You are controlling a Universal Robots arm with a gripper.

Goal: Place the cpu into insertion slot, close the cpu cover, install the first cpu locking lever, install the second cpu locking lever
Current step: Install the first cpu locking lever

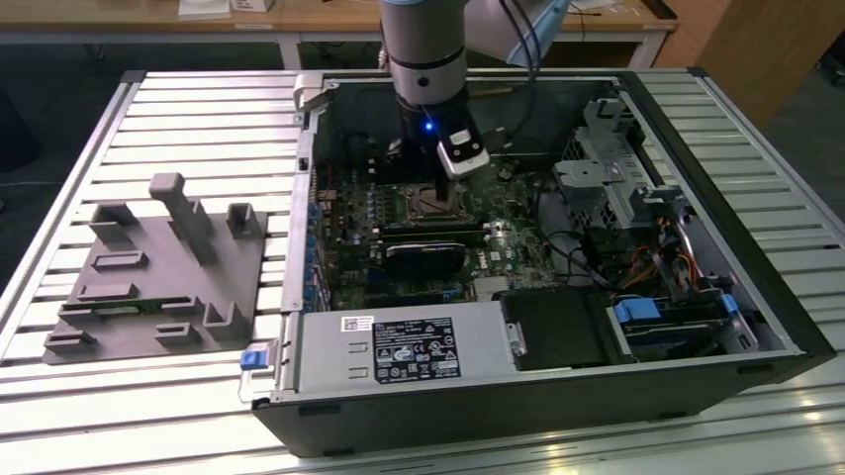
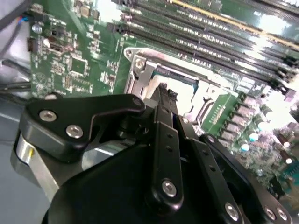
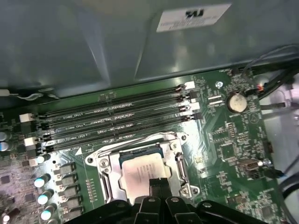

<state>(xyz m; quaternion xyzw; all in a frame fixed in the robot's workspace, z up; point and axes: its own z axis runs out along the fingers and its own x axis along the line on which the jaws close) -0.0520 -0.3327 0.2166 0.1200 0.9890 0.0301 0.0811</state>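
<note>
Open computer case [image 1: 739,327] on a slatted metal table [image 1: 793,198], seen in the exterior view; a grey moulded fixture [image 1: 158,272] lies on the slats at the left of the frame. Nearest the viewer sits the power supply [image 1: 396,348], beyond it the green motherboard [image 1: 516,247]. The arm [image 1: 422,49] descends at upper centre, its gripper [image 3: 159,184] poised directly over the insertion slot [image 1: 429,203]. In the first wrist view the fingers [image 3: 159,186] are drawn together, nothing visible between them, tips at the edge of the cpu [image 3: 142,170], which lies in the slot within the silvery cpu cover [image 3: 105,165]. Beyond run the long black memory slots [image 3: 117,116].
</note>
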